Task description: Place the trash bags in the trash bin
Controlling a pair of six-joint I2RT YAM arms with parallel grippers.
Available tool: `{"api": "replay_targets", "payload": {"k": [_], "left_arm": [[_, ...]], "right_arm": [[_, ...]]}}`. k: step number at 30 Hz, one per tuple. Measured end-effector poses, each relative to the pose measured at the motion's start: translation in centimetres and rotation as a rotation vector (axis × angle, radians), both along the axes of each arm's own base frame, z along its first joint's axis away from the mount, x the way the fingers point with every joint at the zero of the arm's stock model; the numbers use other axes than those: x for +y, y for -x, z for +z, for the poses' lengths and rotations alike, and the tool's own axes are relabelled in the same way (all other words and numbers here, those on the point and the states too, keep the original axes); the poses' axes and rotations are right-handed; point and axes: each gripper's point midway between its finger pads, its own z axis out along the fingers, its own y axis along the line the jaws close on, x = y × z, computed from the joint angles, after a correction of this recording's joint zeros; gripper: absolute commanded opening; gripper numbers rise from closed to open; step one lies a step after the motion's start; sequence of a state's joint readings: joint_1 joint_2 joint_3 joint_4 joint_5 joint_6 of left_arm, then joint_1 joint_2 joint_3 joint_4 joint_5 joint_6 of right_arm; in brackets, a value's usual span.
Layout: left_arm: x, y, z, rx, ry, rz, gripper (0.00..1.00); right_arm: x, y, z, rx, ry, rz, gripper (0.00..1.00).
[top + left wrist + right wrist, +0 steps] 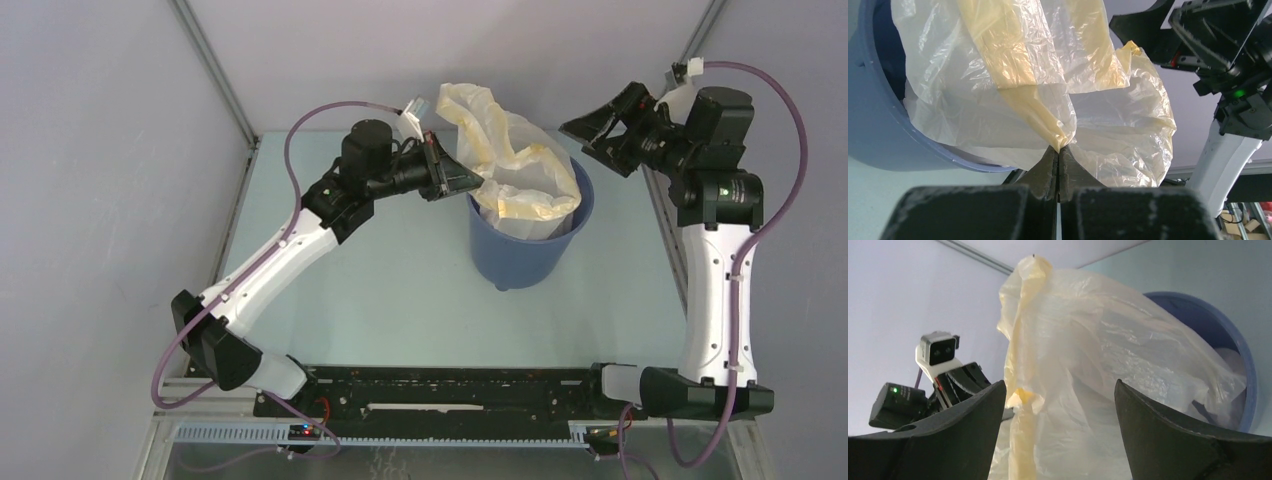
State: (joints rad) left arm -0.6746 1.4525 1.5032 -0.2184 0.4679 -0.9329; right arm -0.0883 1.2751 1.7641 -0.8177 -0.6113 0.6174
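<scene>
The blue trash bin (520,255) stands upright at the middle back of the table. The translucent whitish trash bag (510,150) with a yellow rim sits partly inside it and billows up over the rim. My left gripper (478,183) is at the bin's left rim, shut on the bag's yellow rim (1060,142). The bin wall (878,130) shows at the left of the left wrist view. My right gripper (590,135) is open and empty, above and to the right of the bin. In the right wrist view the bag (1088,365) rises between its spread fingers (1168,435), with the bin rim (1243,370) behind.
Grey walls and metal frame posts (215,70) close in the table at the back and sides. A black rail (450,390) with the arm bases runs along the near edge. Bare pale table (380,290) lies in front of the bin.
</scene>
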Motion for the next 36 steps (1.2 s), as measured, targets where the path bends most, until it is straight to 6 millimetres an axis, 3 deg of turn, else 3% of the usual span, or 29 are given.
{"api": "replay_targets", "payload": {"k": [3, 6, 11, 14, 16, 19, 24, 28, 33, 36], "left_arm": [[-0.1, 0.2, -0.3, -0.006, -0.013, -0.006, 0.00], [-0.2, 0.6, -0.7, -0.006, -0.030, -0.019, 0.00], [-0.3, 1.2, -1.6, -0.008, -0.073, -0.033, 0.00], [-0.2, 1.0, -1.9, -0.017, -0.092, -0.022, 0.00], [-0.1, 0.7, -2.2, -0.024, -0.104, -0.007, 0.00], [0.1, 0.4, -2.3, -0.039, -0.117, 0.012, 0.00], [0.3, 0.0, -1.9, -0.064, -0.117, 0.037, 0.00], [0.3, -0.3, -1.1, -0.095, -0.098, 0.044, 0.00], [0.3, -0.5, -0.6, -0.118, -0.085, 0.053, 0.00], [0.3, -0.5, -0.4, -0.127, -0.084, 0.054, 0.00]], "right_arm": [[0.1, -1.2, 0.2, -0.014, -0.016, 0.000, 0.86], [0.5, -3.8, -0.9, 0.017, -0.044, 0.005, 0.84], [2.1, -7.3, -6.3, 0.159, -0.071, 0.035, 0.81], [3.7, -6.2, -11.0, 0.279, -0.066, 0.065, 0.80], [4.2, -4.5, -14.0, 0.351, -0.073, 0.074, 0.80], [3.1, -2.6, -15.5, 0.404, -0.108, 0.043, 0.80], [-0.6, -2.7, -11.9, 0.299, -0.158, -0.063, 0.83], [-2.5, -2.6, -7.3, 0.211, -0.142, -0.119, 0.86], [-1.2, -0.8, 0.0, 0.024, -0.078, -0.063, 0.88], [1.1, 1.5, 2.6, -0.083, -0.016, 0.021, 0.87]]}}
